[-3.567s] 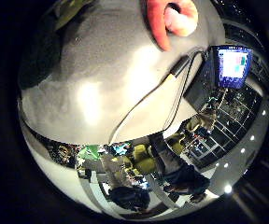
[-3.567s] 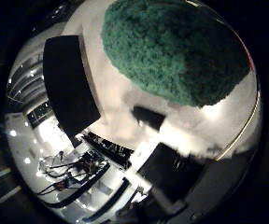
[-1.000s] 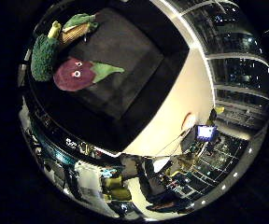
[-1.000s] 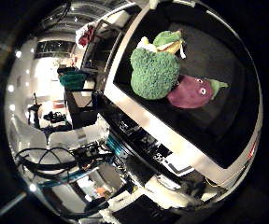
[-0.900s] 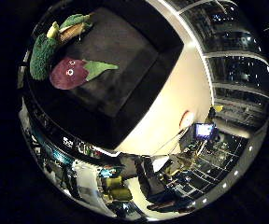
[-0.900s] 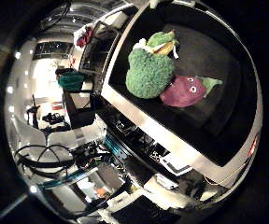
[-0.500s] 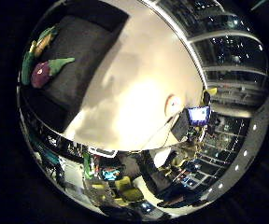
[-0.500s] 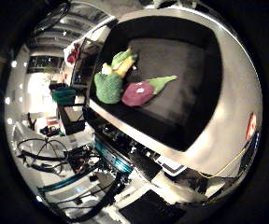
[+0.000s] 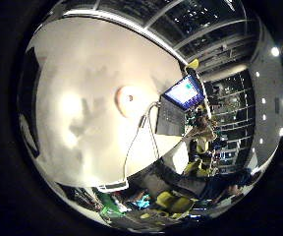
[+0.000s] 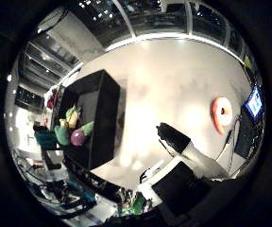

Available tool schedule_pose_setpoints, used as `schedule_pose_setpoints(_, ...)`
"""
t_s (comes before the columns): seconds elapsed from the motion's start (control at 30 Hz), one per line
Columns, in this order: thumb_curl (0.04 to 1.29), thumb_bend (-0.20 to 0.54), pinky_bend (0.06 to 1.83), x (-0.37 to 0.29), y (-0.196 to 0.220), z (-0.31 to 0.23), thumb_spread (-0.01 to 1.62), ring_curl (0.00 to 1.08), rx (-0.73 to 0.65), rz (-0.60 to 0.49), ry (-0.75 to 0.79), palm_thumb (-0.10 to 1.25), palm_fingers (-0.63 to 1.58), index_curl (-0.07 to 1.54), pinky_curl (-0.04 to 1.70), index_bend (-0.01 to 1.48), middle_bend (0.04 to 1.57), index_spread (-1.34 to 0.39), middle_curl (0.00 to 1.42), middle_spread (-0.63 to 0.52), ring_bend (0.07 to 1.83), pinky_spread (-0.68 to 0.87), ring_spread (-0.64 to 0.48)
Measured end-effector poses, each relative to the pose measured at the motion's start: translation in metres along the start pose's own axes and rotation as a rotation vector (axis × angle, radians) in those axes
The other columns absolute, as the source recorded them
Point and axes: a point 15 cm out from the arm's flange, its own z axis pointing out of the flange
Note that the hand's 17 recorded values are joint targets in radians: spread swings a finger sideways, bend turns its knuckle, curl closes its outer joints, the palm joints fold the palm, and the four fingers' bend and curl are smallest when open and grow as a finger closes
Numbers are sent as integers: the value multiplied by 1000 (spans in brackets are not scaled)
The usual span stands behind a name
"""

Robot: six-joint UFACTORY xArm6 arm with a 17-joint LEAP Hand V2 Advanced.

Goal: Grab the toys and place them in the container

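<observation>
We cannot tell our robot hand's state, so we should centre over the donut toy on the worktop before closing

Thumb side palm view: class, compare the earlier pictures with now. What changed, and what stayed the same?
The hand has drawn away from the black container, so the view now takes in the white table and the doughnut toy. The broccoli, eggplant and corn toys stay together in the container.

The white worktop is viewed from well above by both palm cameras. The orange ring toy and laptop are shared.
</observation>
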Motion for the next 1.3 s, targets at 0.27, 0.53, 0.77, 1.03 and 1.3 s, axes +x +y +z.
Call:
schedule_pose_setpoints(0.27, 357, -17, 315, 71, 50, 46, 1015, 245, -113, -95, 127, 905, 146, 289, 299, 165, 198, -402, 322, 38, 213, 382, 158)
schedule_pose_setpoints(0.53, 360, -20, 291, 131, 37, 61, 998, 249, -118, -198, 242, 917, 154, 292, 302, 167, 192, -418, 319, 26, 199, 371, 158)
schedule_pose_setpoints(0.77, 366, -23, 290, 143, 27, 78, 972, 255, -138, -273, 276, 902, 141, 291, 308, 168, 188, -418, 311, 26, 202, 371, 150)
schedule_pose_setpoints(1.03, 368, -23, 291, 155, 5, 117, 960, 257, -166, -397, 343, 898, 126, 290, 312, 165, 188, -419, 308, 26, 199, 375, 151)
schedule_pose_setpoints(1.3, 372, -25, 326, 183, -19, 152, 927, 267, -193, -460, 430, 881, 72, 270, 325, 138, 196, -405, 307, 36, 219, 371, 155)
